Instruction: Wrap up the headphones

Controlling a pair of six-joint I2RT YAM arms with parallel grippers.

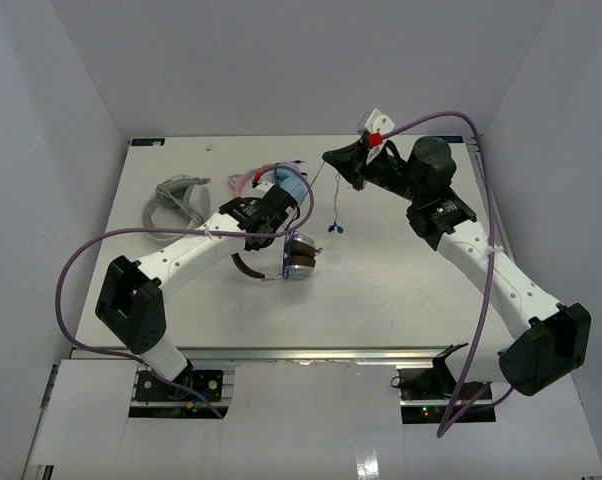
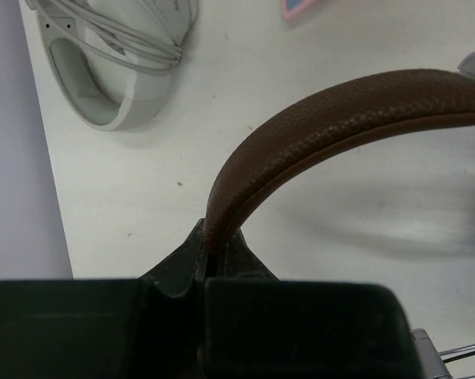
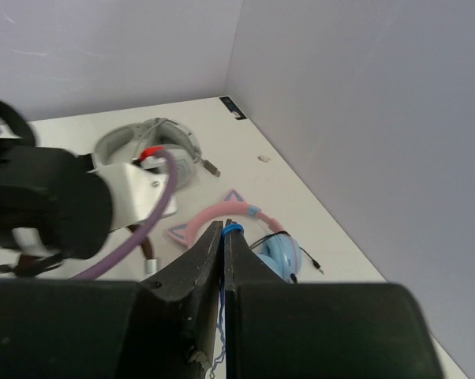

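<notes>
Worktop (image 1: 401, 290): white, matt and flat, with soft shadows under both arms.
Walls (image 1: 281, 60): plain pale lavender-grey, closing the worktop in at the far side, the left and the right.
Near edge: a metal rail (image 1: 321, 352) runs along it, with white panels (image 1: 311, 410) in front, around the arm bases.
Headphones (image 1: 281, 262): left of centre, with a silver cup (image 1: 299, 258) toward the middle. The brown headband (image 2: 340, 118) arches above the worktop and casts a shadow on it.
Left tool (image 2: 214, 257): clamped tight on the middle of the headband.
Right tool (image 3: 223, 233): raised near the middle of the far side, pinched narrow on the thin blue cable (image 3: 234, 229).
Cable ends: dangling below the right tool near mid-worktop; whether they touch it cannot be told.
Pink pair (image 1: 253, 180): on the far side, just behind the left tool.
Grey pair (image 1: 178, 198): at the far left, with its cord bundled on it.
</notes>
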